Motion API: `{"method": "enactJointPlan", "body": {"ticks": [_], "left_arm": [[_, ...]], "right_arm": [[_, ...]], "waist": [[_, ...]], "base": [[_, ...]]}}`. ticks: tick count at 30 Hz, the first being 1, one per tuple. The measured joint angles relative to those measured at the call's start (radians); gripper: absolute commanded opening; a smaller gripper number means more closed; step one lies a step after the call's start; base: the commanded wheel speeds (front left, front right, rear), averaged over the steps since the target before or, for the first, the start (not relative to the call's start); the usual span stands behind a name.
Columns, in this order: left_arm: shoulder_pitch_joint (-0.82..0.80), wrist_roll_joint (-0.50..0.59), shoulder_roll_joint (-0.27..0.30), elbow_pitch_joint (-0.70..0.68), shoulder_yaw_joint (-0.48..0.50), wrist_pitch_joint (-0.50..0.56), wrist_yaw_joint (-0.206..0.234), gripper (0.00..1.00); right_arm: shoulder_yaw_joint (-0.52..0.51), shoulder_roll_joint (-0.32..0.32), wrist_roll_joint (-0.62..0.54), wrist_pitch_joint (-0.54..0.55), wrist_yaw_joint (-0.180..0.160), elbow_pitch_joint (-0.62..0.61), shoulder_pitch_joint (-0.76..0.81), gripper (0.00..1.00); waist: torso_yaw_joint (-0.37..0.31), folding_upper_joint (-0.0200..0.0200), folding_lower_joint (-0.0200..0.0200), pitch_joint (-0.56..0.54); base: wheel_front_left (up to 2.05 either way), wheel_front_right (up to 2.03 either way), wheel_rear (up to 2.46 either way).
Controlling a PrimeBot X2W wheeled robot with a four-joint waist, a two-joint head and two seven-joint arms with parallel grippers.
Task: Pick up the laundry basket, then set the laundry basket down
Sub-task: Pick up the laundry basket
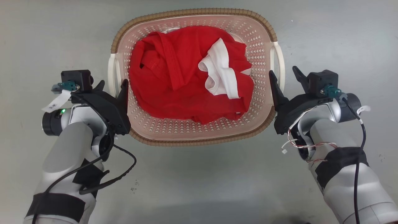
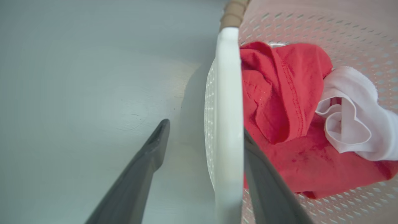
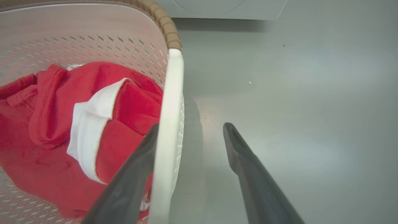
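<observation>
Resting on the grey floor in the head view, the laundry basket lies squarely between the two arms, its long sides running left to right. A crumpled red garment and a white garment lie inside it. The left gripper brackets the left handle and the right gripper brackets the right handle. On each side one dark finger sits inside the basket wall and the other outside. Both sets of jaws are spread, so the floor appears to carry the basket, not the arms. The mirrored placement suits a level two-handed lift, with the load shared evenly.

From the left wrist view, the white handle runs up between the two fingers. The inner finger lies against or just beside the handle on the laundry side. The outer finger stands well apart over bare floor. Nothing is pinched.

The right wrist view shows the same arrangement reversed. The inner finger is tucked close to the handle beside the red cloth, and the outer finger is clear of it over the floor. The jaws are open here too. A white appliance front, possibly a washing machine, sits at the top edge beyond the basket.

From this pose alone it cannot be told whether the jaws are about to close for the pick-up or have just let go.
</observation>
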Motion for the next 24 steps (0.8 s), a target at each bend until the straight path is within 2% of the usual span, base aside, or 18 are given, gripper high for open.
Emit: {"method": "enactJointPlan", "body": {"ticks": [5, 6, 7, 8, 9, 14, 24], "left_arm": [[-0.030, -0.016, -0.002, 0.049, 0.011, 0.019, -0.011, 1.00], [-0.035, -0.016, -0.002, 0.057, 0.011, 0.022, -0.017, 1.00], [-0.040, -0.017, -0.004, 0.065, 0.011, 0.026, -0.017, 1.00], [-0.046, -0.019, -0.007, 0.072, 0.010, 0.034, -0.018, 0.41], [-0.051, -0.023, -0.009, 0.076, 0.011, 0.035, -0.018, 0.00], [-0.071, -0.029, -0.037, 0.095, 0.008, 0.043, -0.033, 0.00], [-0.084, -0.060, -0.044, 0.165, 0.009, 0.044, -0.035, 0.00]], "right_arm": [[0.016, 0.001, 0.012, 0.021, 0.022, 0.051, -0.048, 1.00], [0.021, 0.001, 0.023, 0.021, 0.026, 0.052, -0.052, 0.93], [0.027, 0.001, 0.033, 0.022, 0.030, 0.054, -0.056, 0.50], [0.033, 0.001, 0.041, 0.026, 0.030, 0.056, -0.061, 0.00], [0.038, 0.001, 0.054, 0.029, 0.030, 0.058, -0.066, 0.00], [0.057, 0.011, 0.080, 0.029, 0.038, 0.069, -0.080, 0.00], [0.076, 0.021, 0.109, 0.035, 0.047, 0.144, -0.098, 0.00]], "waist": [[0.000, 0.0000, 0.0000, 0.010], [0.001, 0.0000, -0.0001, 0.011], [0.002, 0.0000, -0.0001, 0.012], [0.003, 0.0000, -0.0001, 0.014], [0.004, 0.0000, -0.0002, 0.015], [0.010, -0.0001, -0.0003, 0.019], [0.017, 0.0000, -0.0002, -0.007]], "base": [[0.00, 0.00, 0.00], [0.00, 0.00, 0.00], [0.00, 0.00, 0.00], [0.00, 0.00, 0.00], [0.00, 0.00, 0.00], [0.00, 0.00, 0.00], [0.00, 0.00, 0.00]]}}
